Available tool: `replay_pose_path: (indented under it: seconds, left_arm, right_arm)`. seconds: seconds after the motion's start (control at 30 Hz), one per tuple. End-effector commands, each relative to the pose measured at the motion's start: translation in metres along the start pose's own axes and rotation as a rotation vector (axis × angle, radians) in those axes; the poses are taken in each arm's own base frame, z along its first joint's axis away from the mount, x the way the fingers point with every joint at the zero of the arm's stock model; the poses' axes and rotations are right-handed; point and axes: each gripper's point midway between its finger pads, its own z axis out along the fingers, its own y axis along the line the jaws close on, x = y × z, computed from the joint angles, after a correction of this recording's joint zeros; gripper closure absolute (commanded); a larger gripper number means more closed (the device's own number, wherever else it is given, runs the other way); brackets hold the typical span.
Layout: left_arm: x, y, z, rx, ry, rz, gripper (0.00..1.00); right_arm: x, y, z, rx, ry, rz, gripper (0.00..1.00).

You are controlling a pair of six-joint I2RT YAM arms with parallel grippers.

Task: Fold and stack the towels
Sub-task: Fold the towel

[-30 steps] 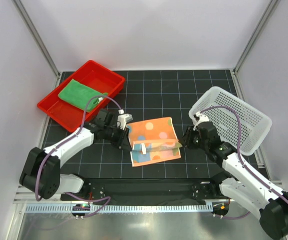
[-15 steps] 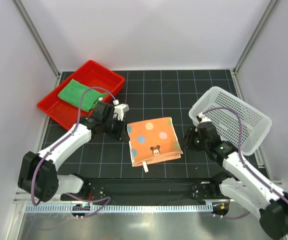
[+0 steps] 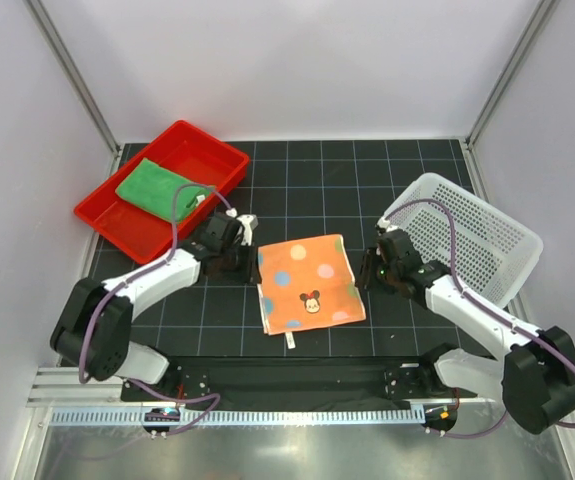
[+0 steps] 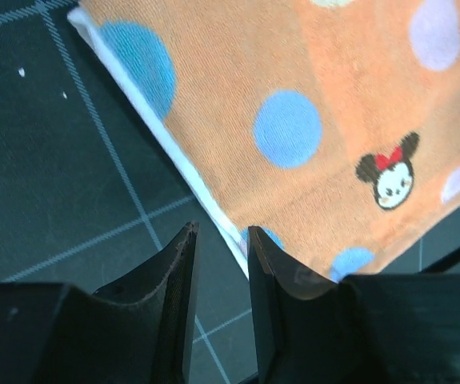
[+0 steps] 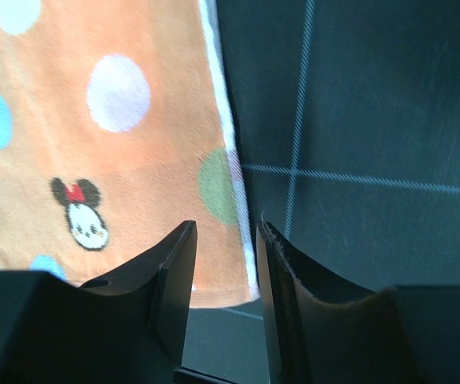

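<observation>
Claw parked over the towel's edge

The orange polka-dot towel (image 5: 126, 160) lies flat on the dark gridded counter (image 5: 374, 104), with a little cartoon mouse face (image 5: 82, 212) near the middle of its lower edge. The claw (image 5: 226, 232) has its jaws slightly apart with nothing in them, and the towel's white-trimmed right edge shows through the gap.

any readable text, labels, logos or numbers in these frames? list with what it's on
No readable text anywhere.
Dotted towel: only a cartoon mouse face with a red bow, no lettering.
White tag at that towel's near edge: too small to read.
Green towel, tray, basket: no markings visible.
</observation>
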Motion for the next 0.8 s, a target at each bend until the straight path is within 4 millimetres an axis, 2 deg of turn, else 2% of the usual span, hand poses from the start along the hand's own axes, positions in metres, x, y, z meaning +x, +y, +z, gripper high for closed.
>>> replay_pose_path:
  seconds: [0.0,0.03,0.07,0.13,0.17,0.23,0.27,0.33,0.37,0.5,0.6,0.7,0.77]
  left_arm:
    - [-0.05,-0.006,0.013,-0.012,-0.122,0.031,0.66]
    - [-0.053,-0.005,0.016,-0.019,-0.121,0.033,0.66]
    - [-0.051,0.0,0.027,-0.036,-0.094,0.031,0.66]
    - [-0.061,0.004,0.031,-0.05,-0.109,0.024,0.66]
    - [-0.062,0.005,0.035,-0.05,-0.109,0.018,0.66]
    - [-0.066,0.007,0.042,-0.036,-0.116,0.005,0.65]
    - [-0.069,0.009,0.042,-0.037,-0.121,-0.003,0.65]
    - [-0.072,0.015,0.045,-0.051,-0.118,-0.018,0.64]
    - [-0.075,0.022,0.044,-0.066,-0.123,-0.032,0.64]
    - [-0.085,0.034,0.039,-0.061,-0.14,-0.054,0.64]
    - [-0.092,0.031,0.038,-0.031,-0.146,-0.039,0.64]
    - [-0.092,0.026,0.041,0.002,-0.126,-0.028,0.64]
    - [-0.088,0.029,0.045,-0.01,-0.106,-0.03,0.64]
  right_arm:
    - [-0.055,0.039,-0.009,-0.129,-0.152,-0.096,0.57]
    - [-0.058,0.041,0.0,-0.121,-0.137,-0.112,0.57]
    - [-0.075,0.051,-0.002,-0.136,-0.163,-0.13,0.58]
    - [-0.087,0.058,0.006,-0.148,-0.153,-0.179,0.58]
    - [-0.1,0.064,0.016,-0.143,-0.14,-0.189,0.58]
    - [-0.111,0.064,0.025,-0.143,-0.117,-0.2,0.58]
    - [-0.12,0.065,0.037,-0.139,-0.098,-0.205,0.58]
    - [-0.136,0.065,0.044,-0.164,-0.087,-0.19,0.57]
    - [-0.133,0.063,0.055,-0.172,-0.055,-0.183,0.57]
    - [-0.137,0.054,0.072,-0.155,-0.009,-0.172,0.57]
    - [-0.134,0.053,0.08,-0.171,0.019,-0.159,0.57]
    - [-0.127,0.049,0.092,-0.161,0.052,-0.158,0.57]
    - [-0.122,0.047,0.099,-0.161,0.07,-0.153,0.57]
